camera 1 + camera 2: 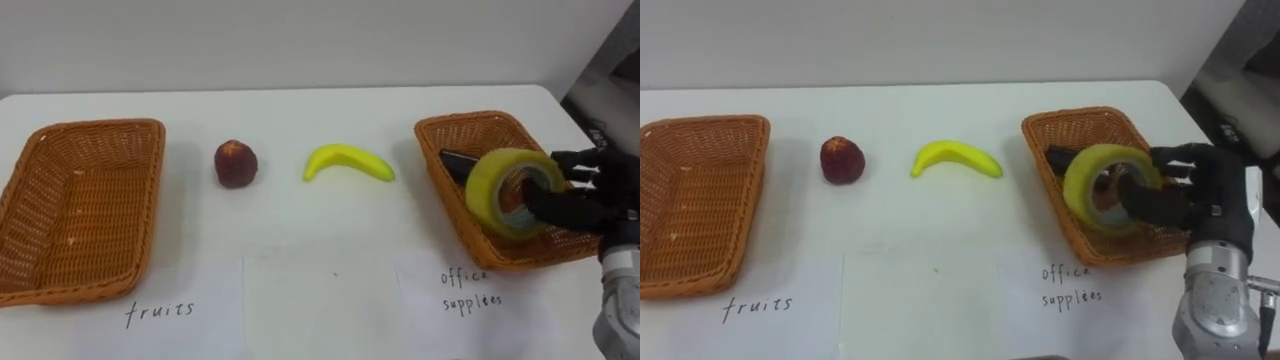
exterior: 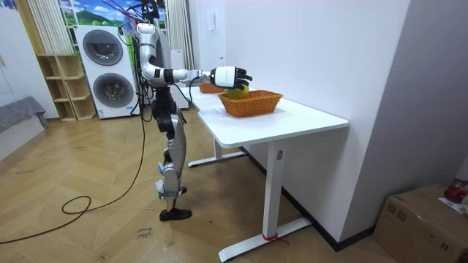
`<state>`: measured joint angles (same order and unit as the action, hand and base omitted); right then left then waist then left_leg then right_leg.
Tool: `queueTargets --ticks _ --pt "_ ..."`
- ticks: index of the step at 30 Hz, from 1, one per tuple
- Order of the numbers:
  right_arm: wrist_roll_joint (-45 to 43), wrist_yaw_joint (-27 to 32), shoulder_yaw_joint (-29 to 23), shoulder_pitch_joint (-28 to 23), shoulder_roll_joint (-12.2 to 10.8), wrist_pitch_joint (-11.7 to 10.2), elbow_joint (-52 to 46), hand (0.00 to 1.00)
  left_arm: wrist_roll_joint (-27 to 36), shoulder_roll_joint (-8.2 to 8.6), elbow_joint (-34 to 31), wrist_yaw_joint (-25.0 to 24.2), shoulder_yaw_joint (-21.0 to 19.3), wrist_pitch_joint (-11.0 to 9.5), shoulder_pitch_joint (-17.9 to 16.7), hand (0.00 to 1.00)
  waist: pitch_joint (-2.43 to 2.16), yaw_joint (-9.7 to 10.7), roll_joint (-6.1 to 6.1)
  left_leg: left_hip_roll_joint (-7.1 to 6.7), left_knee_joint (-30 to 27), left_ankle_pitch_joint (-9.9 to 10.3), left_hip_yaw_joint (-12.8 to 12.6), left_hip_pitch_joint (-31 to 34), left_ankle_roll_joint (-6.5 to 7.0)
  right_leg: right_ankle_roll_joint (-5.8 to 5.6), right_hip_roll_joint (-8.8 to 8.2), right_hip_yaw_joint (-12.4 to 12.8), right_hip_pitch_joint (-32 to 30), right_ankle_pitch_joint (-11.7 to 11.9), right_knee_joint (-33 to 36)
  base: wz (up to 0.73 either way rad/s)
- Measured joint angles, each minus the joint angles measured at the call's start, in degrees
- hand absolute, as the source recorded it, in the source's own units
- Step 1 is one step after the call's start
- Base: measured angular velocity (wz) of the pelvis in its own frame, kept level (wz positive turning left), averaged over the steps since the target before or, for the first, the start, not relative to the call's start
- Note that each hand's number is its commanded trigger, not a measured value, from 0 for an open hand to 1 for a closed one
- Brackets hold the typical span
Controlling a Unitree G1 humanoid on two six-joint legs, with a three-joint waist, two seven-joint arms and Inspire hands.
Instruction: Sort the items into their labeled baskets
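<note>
Step in hand: dropping off the office item. My right robot hand (image 1: 583,193) was curled tight on the yellow tape roll (image 1: 500,185), dark fingers (image 1: 548,208) hooked through its core, so the roll stood on edge. I held it over the office supplies basket (image 1: 470,124) by the table's (image 1: 300,120) right edge, above the near half. I couldn't tell if the roll touched the basket floor. A dark flat item (image 1: 455,163) already lay in that basket, further back.

Pose: my right arm reached in from the right edge, wrist about level, palm turned toward the table's centre. In the room view I stood at the table's long side with that arm bent at the elbow, forearm level toward the basket.

Still unsorted: the banana (image 1: 348,162) and the red fruit (image 1: 236,163), an apple or peach by the look. They lay apart from each other mid-table, toward the far edge. The fruit basket (image 1: 100,128) sat by the left edge with nothing in it.

Next, as I judged it: lower a little, uncurl the fingers and slip them out of the core without dragging the roll back over the rim. Then go for the banana, the closer fruit. It needs a long carry across to the left edge.
</note>
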<state>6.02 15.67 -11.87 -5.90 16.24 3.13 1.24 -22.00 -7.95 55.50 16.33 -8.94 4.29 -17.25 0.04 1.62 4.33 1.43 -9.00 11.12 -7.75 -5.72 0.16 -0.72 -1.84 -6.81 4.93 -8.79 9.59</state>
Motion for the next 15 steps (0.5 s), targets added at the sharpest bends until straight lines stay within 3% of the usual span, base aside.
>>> queueTargets --ticks 15 --pt "-2.3 3.7 -3.4 0.0 0.0 -0.1 0.0 0.00 0.0 0.36 -0.3 -0.4 -0.3 0.5 -0.1 0.00 -0.13 0.1 0.09 -0.01 0.0 0.0 -0.1 0.0 0.00 0.00 0.01 0.1 0.0 0.0 0.1 0.00"
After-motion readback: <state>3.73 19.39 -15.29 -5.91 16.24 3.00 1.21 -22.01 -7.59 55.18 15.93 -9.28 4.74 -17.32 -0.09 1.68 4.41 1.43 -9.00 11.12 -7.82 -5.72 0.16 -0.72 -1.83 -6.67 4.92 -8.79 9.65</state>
